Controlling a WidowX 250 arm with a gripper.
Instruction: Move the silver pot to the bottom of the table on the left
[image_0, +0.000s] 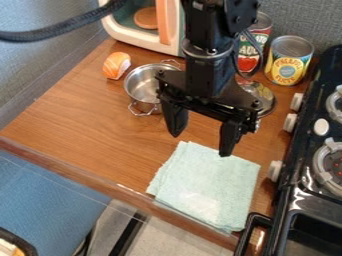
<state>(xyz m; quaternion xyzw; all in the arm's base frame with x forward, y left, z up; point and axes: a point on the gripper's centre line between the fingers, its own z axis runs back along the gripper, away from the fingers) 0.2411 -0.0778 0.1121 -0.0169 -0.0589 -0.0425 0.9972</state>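
Silver pot (143, 89) upright on far half of counter (87, 130), toward left edge. Tool (202, 140) open, empty. Risks: rim knocked by off-centre descent; spill over front edge (73, 172) from releasing too far out.

Hanging in at top edge, a bit R of ctr, on blk arm (217, 22) approx vert, w/ 2-finger gripper (201, 145) at end, aimed down, w/ fingers (229, 135) spread wide, frame-R tip lower in view
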